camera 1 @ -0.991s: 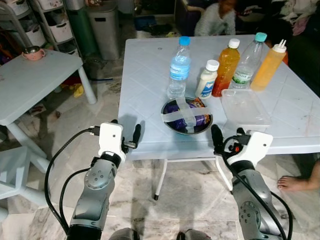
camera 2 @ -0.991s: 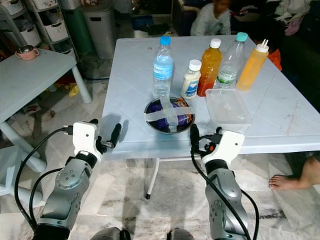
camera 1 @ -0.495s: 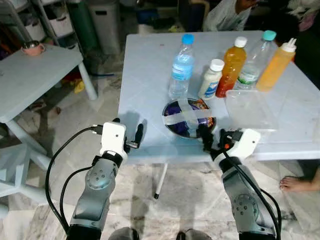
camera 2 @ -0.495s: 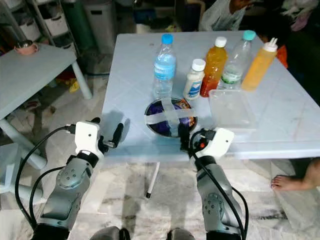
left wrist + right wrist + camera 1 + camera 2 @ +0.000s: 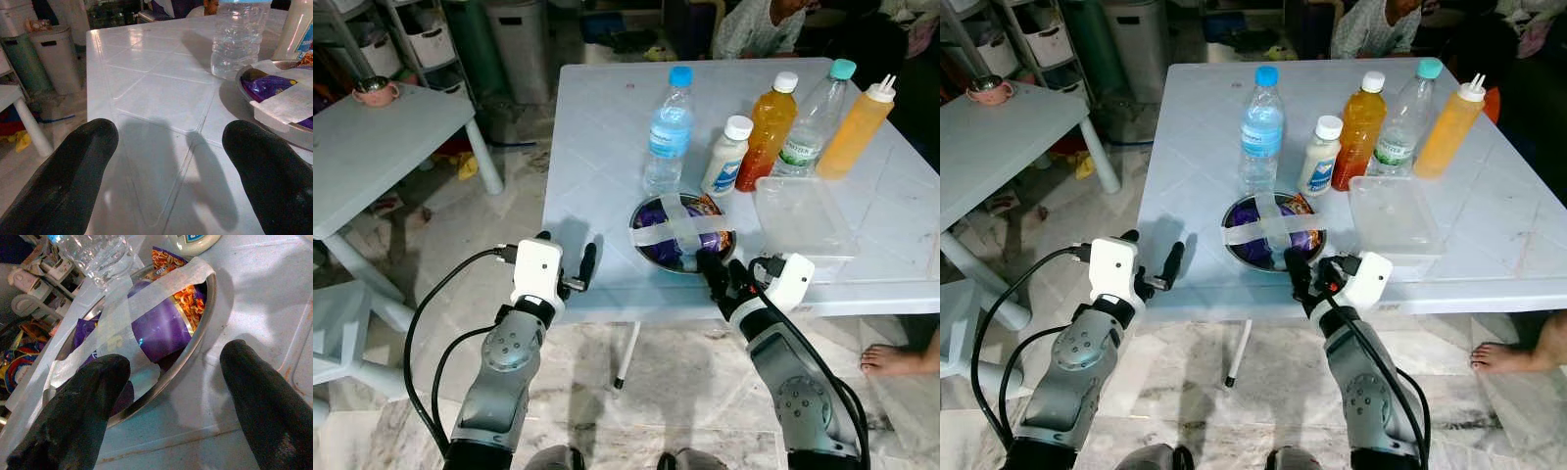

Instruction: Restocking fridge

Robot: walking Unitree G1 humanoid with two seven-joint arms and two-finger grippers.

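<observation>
Now the right gripper [image 5: 722,277], fingers wide apart, sits at the near rim of the taped metal bowl [image 5: 680,229] on the white table [image 5: 597,157], so it should probably slide around that rim before closing, while the left gripper [image 5: 570,271] waits open.

A round metal bowl [image 5: 680,231] of purple packets, crossed with white tape, sits near the table [image 5: 607,147] edge.

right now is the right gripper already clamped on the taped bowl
No, the right gripper is open, its fingers apart just short of the taped bowl's rim.
</observation>
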